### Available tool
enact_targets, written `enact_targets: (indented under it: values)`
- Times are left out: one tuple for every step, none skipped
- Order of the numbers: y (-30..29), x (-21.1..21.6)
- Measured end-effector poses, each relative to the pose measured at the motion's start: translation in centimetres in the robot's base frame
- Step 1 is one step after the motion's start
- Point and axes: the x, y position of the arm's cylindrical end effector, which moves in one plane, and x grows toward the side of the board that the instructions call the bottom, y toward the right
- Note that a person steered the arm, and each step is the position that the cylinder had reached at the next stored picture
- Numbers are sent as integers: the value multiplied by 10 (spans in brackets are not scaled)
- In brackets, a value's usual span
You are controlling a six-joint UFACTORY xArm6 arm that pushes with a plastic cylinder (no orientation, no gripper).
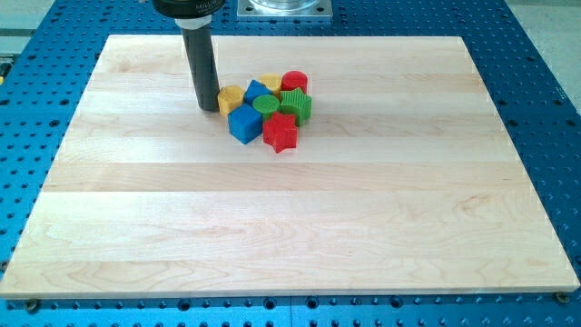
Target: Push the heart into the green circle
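Jawless and holding nothing, my tip (pixel 209 107) stands at the end of a straight dark rod, planted upright on the pale wooden board (pixel 272 227) and touching, or very nearly touching, the yellow hexagonal block (pixel 230 98) on that block's left as the camera sees it. Beyond the hexagon, to its right, sits the green circular block (pixel 265 104), with a blue block (pixel 256 91) wedged between them. A push of the heart towards the camera looks called for.

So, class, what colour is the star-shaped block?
Red star block, clearest in the camera view.
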Motion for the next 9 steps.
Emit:
enact_targets:
  values:
    - [-4, -11]
    - [-3, -69]
    - [7, -105]
    - [29, -106]
    - [49, -91]
    - [52, -71]
    - [90, -59]
    - [108, -20]
    - [108, 14]
